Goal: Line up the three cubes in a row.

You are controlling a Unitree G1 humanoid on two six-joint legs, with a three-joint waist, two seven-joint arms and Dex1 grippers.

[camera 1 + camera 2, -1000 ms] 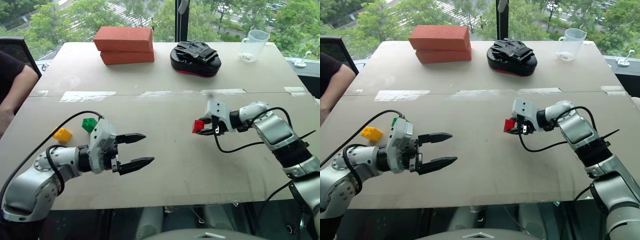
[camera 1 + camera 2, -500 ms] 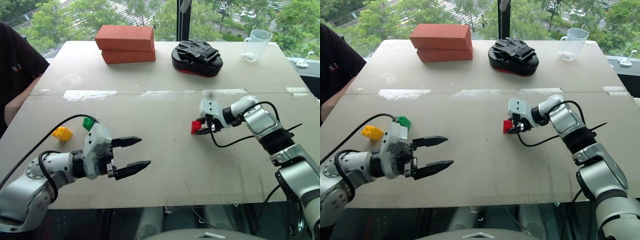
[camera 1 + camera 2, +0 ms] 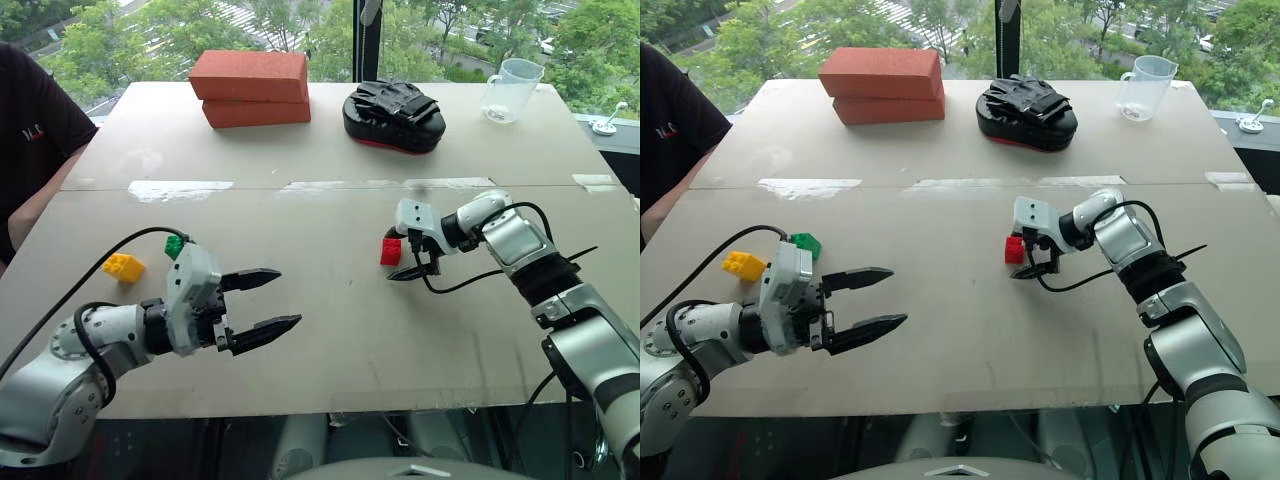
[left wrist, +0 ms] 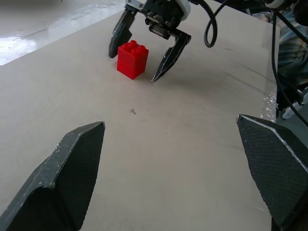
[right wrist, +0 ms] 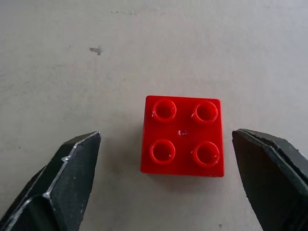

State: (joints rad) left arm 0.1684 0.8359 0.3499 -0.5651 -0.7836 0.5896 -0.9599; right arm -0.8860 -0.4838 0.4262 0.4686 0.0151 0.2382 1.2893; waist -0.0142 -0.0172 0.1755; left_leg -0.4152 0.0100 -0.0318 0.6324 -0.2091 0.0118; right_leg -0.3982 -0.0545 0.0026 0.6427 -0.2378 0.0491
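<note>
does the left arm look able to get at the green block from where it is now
Probably yes. The green block lies on the bare table just behind the left gripper, beside the yellow block. Its fingers are open but point away, so the arm would need to turn back.

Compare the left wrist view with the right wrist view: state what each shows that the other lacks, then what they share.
Left wrist view: the left gripper open in the foreground, and the whole right gripper from outside, its fingers straddling the red cube with gaps on both sides.
Right wrist view: the cube's four top studs from straight above.
Both: the red cube standing free on the table, between the open right fingers.
</note>
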